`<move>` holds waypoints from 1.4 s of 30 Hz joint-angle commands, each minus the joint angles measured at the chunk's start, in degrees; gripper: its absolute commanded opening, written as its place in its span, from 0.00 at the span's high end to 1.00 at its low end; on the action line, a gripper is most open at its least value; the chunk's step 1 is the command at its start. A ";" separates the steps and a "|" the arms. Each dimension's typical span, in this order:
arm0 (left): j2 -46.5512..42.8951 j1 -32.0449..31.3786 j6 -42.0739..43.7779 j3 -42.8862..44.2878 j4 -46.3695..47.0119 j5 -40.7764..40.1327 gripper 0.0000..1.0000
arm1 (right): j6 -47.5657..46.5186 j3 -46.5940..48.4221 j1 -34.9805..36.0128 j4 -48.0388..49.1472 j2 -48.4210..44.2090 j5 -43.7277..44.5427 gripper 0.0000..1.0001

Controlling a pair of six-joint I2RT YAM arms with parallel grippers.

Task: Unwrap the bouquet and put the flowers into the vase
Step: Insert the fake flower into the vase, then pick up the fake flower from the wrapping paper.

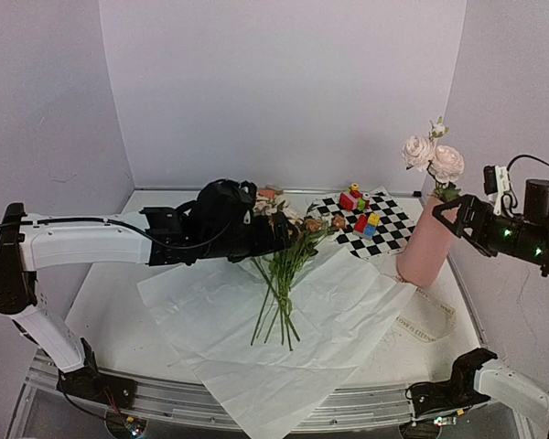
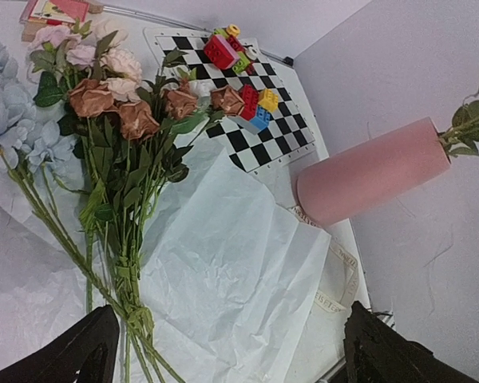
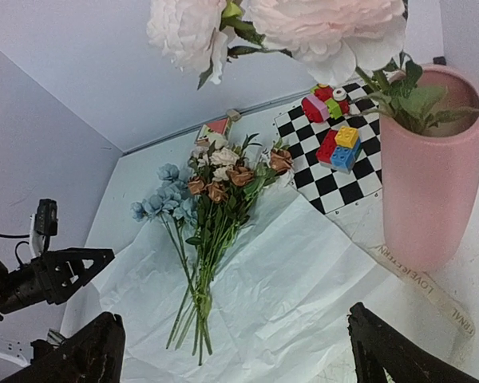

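Note:
The bouquet's flowers [image 1: 288,261] lie unwrapped on the spread white paper [image 1: 357,302], heads toward the back wall, stems tied low down. In the left wrist view the peach, pink and blue flowers [image 2: 120,136] lie at the paper's upper left. The pink vase [image 1: 425,247] stands upright at the right with two pale pink blooms [image 1: 435,157] in it. My left gripper [image 1: 286,236] hovers open above the flower heads and holds nothing [image 2: 231,359]. Just right of the vase's mouth [image 3: 431,88], my right gripper [image 1: 448,218] hangs open and empty [image 3: 239,355].
A checkerboard mat [image 1: 389,229] with several toy blocks [image 1: 361,212] lies behind the paper, left of the vase. A lettered ribbon [image 3: 423,283] lies at the vase's foot. A small card [image 2: 56,9] rests by the back wall. The paper overhangs the table's near edge [image 1: 256,402].

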 commanded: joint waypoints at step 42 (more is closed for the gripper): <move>1.32 10.54 -16.76 -12.75 -1.26 3.71 0.05 | 14.07 -13.29 -0.26 -8.43 -14.00 -6.13 0.02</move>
